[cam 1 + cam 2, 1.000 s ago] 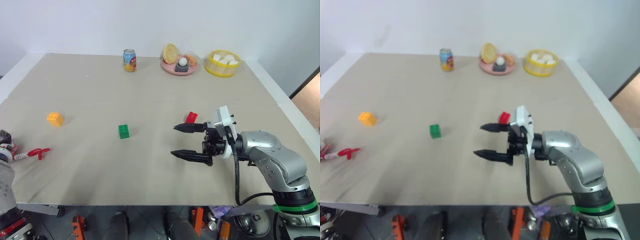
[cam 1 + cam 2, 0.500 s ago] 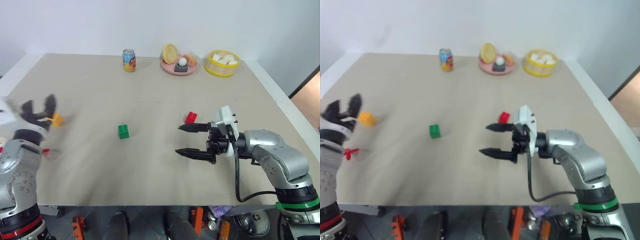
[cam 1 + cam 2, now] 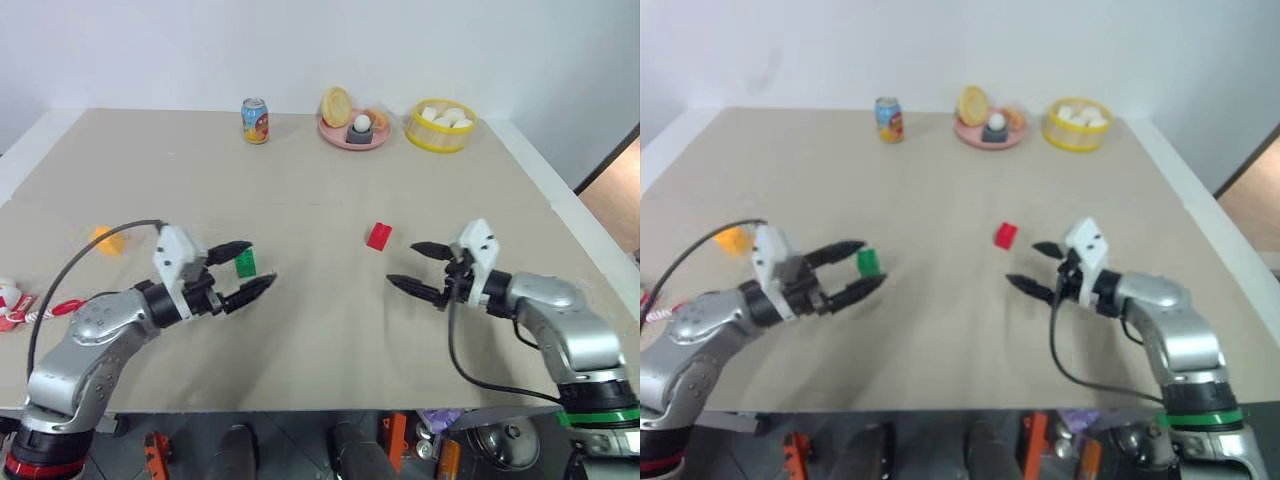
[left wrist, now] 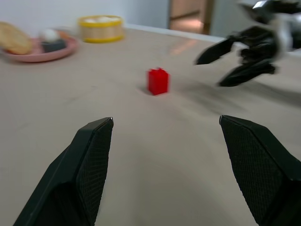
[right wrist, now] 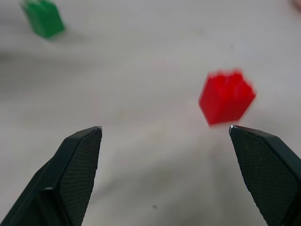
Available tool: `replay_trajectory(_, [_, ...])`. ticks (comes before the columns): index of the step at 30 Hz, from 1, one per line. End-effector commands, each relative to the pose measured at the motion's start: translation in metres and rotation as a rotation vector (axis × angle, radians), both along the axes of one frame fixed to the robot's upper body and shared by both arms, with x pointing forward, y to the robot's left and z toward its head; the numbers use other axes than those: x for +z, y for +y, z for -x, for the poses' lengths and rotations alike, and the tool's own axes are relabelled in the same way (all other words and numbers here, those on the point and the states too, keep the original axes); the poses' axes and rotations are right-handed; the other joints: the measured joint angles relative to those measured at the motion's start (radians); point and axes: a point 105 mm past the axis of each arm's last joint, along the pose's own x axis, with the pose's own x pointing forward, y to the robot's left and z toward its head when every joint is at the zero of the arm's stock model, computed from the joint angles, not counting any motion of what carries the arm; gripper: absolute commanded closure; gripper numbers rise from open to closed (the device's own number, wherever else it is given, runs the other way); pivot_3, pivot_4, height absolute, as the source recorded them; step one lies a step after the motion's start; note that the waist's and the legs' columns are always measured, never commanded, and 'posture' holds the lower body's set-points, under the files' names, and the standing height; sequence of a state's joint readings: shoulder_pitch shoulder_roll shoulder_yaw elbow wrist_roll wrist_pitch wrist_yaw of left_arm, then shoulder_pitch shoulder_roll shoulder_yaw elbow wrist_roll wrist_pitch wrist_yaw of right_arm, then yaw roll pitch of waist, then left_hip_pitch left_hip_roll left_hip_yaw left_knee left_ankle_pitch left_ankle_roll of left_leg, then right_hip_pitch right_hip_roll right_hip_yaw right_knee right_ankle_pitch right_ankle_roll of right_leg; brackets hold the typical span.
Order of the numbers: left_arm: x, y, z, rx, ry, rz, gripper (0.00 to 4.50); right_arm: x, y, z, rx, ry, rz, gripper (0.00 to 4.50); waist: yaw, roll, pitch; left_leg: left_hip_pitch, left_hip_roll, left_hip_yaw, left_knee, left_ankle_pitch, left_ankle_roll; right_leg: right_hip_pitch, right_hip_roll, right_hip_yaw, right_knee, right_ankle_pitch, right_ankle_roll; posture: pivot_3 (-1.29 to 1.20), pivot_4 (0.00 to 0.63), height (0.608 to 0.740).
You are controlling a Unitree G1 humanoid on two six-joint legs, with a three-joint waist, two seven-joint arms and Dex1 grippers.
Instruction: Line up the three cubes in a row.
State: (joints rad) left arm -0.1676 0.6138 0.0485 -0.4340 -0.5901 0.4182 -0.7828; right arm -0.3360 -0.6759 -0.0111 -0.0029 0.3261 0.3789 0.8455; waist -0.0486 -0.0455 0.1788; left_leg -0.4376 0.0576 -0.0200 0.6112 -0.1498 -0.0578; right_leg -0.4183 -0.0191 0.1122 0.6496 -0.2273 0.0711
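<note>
Green cube [image 3: 245, 263] near spread, empty left gripper [image 3: 243, 270] fingers. Red cube [image 3: 379, 236] near right gripper [image 3: 413, 267], jaws released. Orange-yellow cube [image 3: 106, 240] far left.

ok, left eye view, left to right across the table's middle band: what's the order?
orange-yellow cube → left gripper → red cube → right gripper. Green cube left out: it overlaps the left gripper.

Above the tan table [image 3: 940, 330], the left gripper [image 3: 860, 268] hovers spread near the green cube [image 3: 868, 262]. The orange-yellow cube [image 3: 729, 238] lies far left. The right gripper [image 3: 1032, 267], jaws apart, sits just right of the red cube [image 3: 1006, 235].
</note>
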Motion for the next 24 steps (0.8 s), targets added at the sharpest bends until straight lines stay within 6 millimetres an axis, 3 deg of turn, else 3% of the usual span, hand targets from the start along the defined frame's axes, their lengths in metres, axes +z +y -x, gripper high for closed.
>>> replay_trajectory(1, [0.005, -0.012, 0.001, -0.087, -0.049, -0.034, 0.78, -0.002, -0.005, -0.018, -0.054, -0.066, 0.054, 0.0, 0.0, 0.002, 0.001, 0.0, 0.0, 0.0, 0.0, 0.0, 0.0, 0.0, 0.0, 0.0, 0.0, 0.0, 0.0, 0.0, 0.15, 0.74])
replay_trajectory(4, [0.002, -0.017, -0.001, -0.126, -0.047, -0.056, 0.78, -0.004, -0.013, -0.036, -0.098, -0.079, 0.056, 0.0, 0.0, 0.004, 0.002, -0.001, 0.0, 0.0, 0.0, 0.0, 0.0, 0.0, 0.0, 0.0, 0.0, 0.001, 0.001, 0.0, 0.15, 0.74])
replay_trajectory(10, [-0.001, -0.014, 0.003, -0.142, -0.037, -0.065, 0.78, -0.003, -0.017, -0.048, -0.131, -0.092, 0.033, 0.0, 0.0, 0.005, 0.003, -0.001, 0.0, -0.001, -0.002, 0.0, 0.001, 0.0, 0.001, 0.0, 0.0, -0.001, 0.001, 0.0, 0.15, 0.74])
replay_trajectory(15, [-0.008, -0.011, 0.01, -0.146, -0.015, -0.075, 0.78, -0.012, -0.004, -0.04, -0.069, -0.078, 0.013, 0.0, -0.001, 0.006, 0.003, 0.0, 0.0, -0.001, -0.004, 0.0, 0.001, 0.0, 0.001, 0.0, 0.0, -0.002, 0.002, 0.0, 0.15, 0.74])
replay_trajectory(24, [-0.005, -0.01, 0.018, -0.153, 0.008, -0.031, 0.78, -0.009, 0.004, -0.061, -0.069, -0.068, -0.029, 0.0, -0.009, 0.006, 0.003, 0.001, 0.0, -0.001, -0.002, 0.002, 0.003, 0.001, 0.001, 0.0, 0.0, 0.001, 0.001, 0.0, 0.15, 0.74])
